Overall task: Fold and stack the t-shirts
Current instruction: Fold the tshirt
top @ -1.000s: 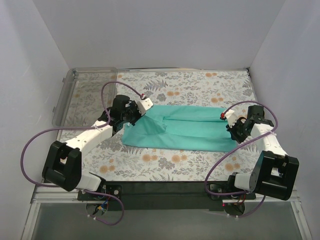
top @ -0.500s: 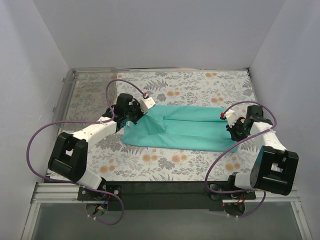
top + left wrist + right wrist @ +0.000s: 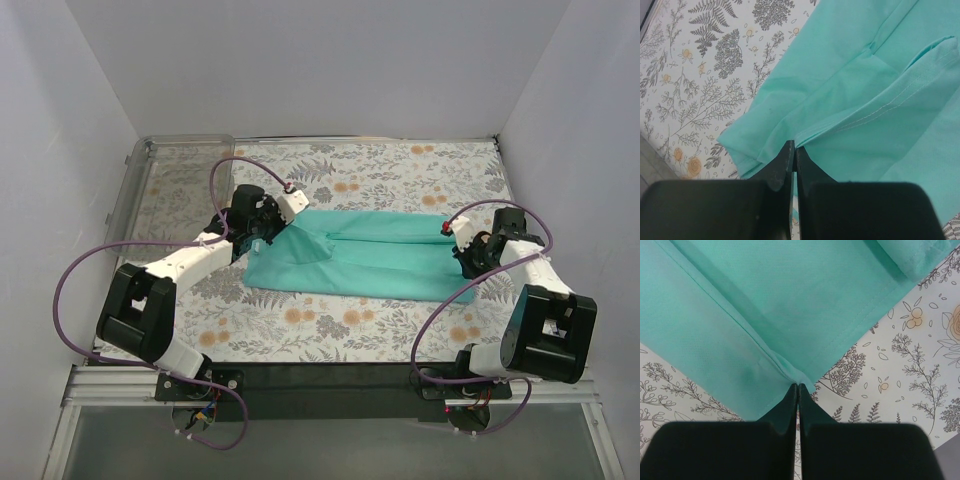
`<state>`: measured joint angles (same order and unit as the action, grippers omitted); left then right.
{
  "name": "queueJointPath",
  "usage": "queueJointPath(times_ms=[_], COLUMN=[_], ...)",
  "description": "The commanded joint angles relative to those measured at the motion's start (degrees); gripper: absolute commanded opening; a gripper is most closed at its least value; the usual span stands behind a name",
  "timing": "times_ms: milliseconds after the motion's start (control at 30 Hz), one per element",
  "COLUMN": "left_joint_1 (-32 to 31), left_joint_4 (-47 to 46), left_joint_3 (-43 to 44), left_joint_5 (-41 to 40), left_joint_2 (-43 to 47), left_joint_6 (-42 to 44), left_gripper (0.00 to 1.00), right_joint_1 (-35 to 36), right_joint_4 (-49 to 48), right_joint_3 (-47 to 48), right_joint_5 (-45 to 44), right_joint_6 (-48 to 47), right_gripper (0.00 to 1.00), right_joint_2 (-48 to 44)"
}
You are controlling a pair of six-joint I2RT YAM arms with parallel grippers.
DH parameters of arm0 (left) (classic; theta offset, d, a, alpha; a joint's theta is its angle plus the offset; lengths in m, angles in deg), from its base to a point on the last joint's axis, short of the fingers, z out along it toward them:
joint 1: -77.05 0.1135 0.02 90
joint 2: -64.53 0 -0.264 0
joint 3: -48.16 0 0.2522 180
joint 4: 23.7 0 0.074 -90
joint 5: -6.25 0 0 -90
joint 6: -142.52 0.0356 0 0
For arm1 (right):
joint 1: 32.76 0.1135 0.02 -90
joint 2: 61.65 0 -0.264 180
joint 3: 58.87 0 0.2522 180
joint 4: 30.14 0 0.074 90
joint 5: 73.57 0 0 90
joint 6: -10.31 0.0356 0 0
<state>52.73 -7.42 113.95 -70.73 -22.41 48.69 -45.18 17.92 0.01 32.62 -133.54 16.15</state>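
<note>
One teal-green t-shirt [image 3: 370, 265] lies folded into a long band across the middle of the floral table. My left gripper [image 3: 262, 238] is at its left end, shut on a fold of the fabric; the left wrist view shows the closed fingertips [image 3: 794, 146] pinching a hemmed layer of the t-shirt [image 3: 855, 100]. My right gripper [image 3: 468, 262] is at the right end, shut on a corner of the cloth; in the right wrist view the closed gripper [image 3: 798, 386] meets the point of the t-shirt [image 3: 765, 305] just above the table.
A clear plastic bin [image 3: 170, 190] sits at the back left of the table. Grey walls close in the left, back and right sides. Purple cables [image 3: 90, 262] loop from both arms. The arm bases stand at the near edge.
The left arm's elbow has swung up and back, and its gripper has edged toward the back with the cloth. The right gripper has shifted slightly back. The t-shirt has barely moved.
</note>
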Motion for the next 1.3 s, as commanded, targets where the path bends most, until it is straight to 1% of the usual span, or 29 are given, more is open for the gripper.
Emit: queueJointPath(times_ms=[0, 533, 1267], left_joint_1=[0.5, 1.3, 1.7], left_joint_4=[-2.1, -2.2, -1.4], left_joint_3=[0.8, 1.7, 7.2], left_joint_5=[-0.7, -0.5, -1.4], left_joint_2=[1.5, -1.6, -7.7], left_joint_6=[0.1, -0.5, -1.2], left_gripper=[0.0, 0.0, 0.0], right_joint_1=[-0.3, -0.4, -0.3], right_joint_4=[-1.3, -2.3, -3.3], right_joint_3=[2.6, 4.0, 5.3], right_joint_5=[0.8, 0.6, 1.0], right_joint_6=[1.1, 1.9, 2.9], right_gripper=[0.01, 0.01, 0.01], right_joint_2=[0.8, 3.8, 4.9])
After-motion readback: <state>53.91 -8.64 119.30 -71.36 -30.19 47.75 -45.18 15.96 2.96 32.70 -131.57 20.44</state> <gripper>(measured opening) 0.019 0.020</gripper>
